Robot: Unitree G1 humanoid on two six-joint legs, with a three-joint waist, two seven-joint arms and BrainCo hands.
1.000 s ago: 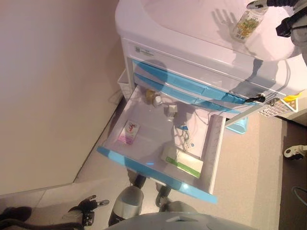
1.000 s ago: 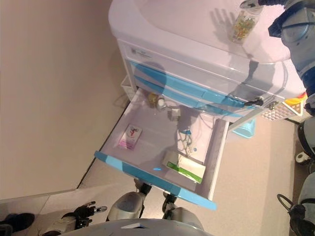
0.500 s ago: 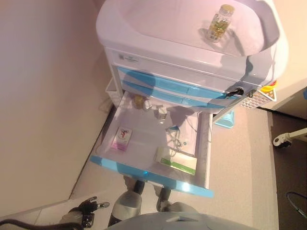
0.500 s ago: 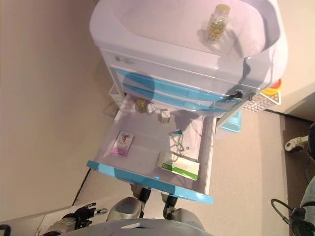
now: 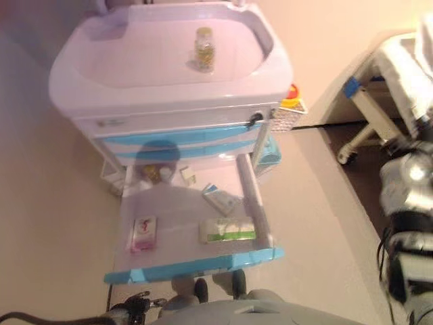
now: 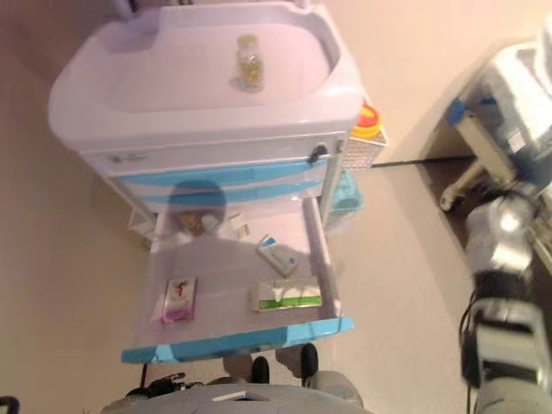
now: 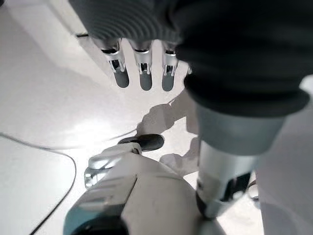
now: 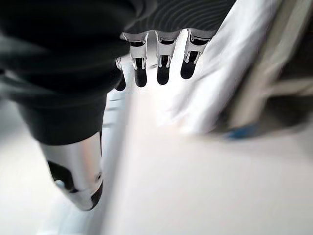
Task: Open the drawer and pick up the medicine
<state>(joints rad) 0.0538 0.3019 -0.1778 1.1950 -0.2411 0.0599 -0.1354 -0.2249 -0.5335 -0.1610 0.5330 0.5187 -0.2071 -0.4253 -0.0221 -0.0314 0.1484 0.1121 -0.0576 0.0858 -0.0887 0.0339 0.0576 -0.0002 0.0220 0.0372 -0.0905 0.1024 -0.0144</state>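
drawer (image 5: 189, 223) already pulled open, medicine bottle (image 5: 204, 49) sat upright on cart top (image 5: 135, 64). left hand (image 7: 142, 73) hung down and right hand (image 8: 161, 68) held out level, fingers straight, empty. seemed basically done, just stow arms

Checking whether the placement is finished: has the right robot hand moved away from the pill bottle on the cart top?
Yes. Earlier it was at the bottle on the cart top; now it is held out level, empty, off the cart.

A pale beige floor (image 5: 318, 223) fills part of the frame. At upper right stands a white-covered bed (image 5: 406, 61) on a wheeled frame, against a plain light wall (image 5: 325, 27).
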